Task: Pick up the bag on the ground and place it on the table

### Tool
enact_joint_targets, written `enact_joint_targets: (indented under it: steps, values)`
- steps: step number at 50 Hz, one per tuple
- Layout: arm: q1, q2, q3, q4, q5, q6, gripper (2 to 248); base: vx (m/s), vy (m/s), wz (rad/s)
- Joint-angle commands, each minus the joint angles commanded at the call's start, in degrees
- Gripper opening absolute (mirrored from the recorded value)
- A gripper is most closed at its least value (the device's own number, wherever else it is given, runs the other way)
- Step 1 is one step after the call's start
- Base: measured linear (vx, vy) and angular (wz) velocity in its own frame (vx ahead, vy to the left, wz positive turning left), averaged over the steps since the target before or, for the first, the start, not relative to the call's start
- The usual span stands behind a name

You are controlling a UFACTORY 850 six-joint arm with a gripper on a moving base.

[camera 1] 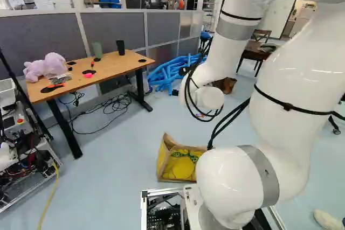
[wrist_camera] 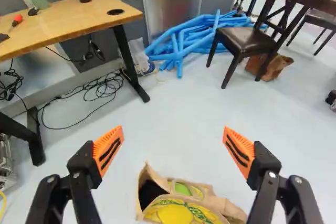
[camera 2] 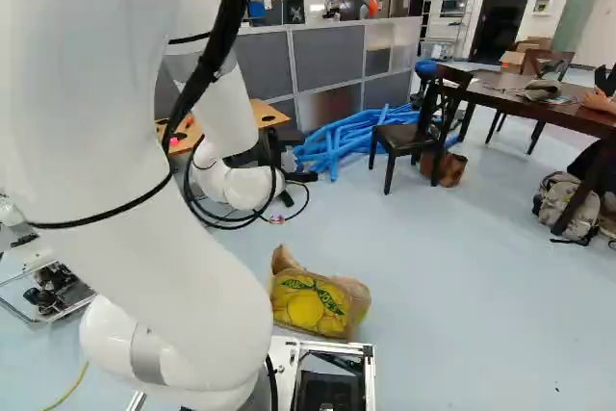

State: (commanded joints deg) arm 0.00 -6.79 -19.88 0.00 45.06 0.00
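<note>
Evidently at the approach stage: no pick-up made. Bag on floor, just ahead of the base; paper, yellow print, mouth gaping. Claw clear of it, fingers wide apart, nothing gripped. In the wrist view the bag lies below the space between the fingers, touching neither.

Done, as far as the views show: arm reaching out, claw spread, bag within the wrist camera's sight. That counts as preparation only; progress judged slight.

Left: lower to the bag, close on an edge or fold, lift, carry, set down, release. All main steps outstanding.

Destination: wooden counter judged likeliest, being nearer the claw. Plush, green cup and black cup stand on it; set-down probably best between these and the near edge. A dark counter stands off at the right of the right base view; task does not say which.

Caution: paper may crumple or tear, and a grip on one wall alone could let the bag swing. Contents and weight: cannot tell.
</note>
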Motion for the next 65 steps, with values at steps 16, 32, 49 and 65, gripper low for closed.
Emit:
enact_joint_targets:
  steps: [16,32,49,65]
  values:
    - [0.4,-6.8,-5.0,0.0,-4.0,0.0,247,0.0,0.0,0.0]
    - [0.8,-11.4,-7.6,0.0,-8.2,0.0,247,0.0,0.0,0.0]
    - [0.8,-15.3,-9.2,0.0,-12.9,0.0,247,0.0,0.0,0.0]
    - [0.8,-19.1,-11.0,0.0,-17.4,0.0,247,0.0,0.0,0.0]
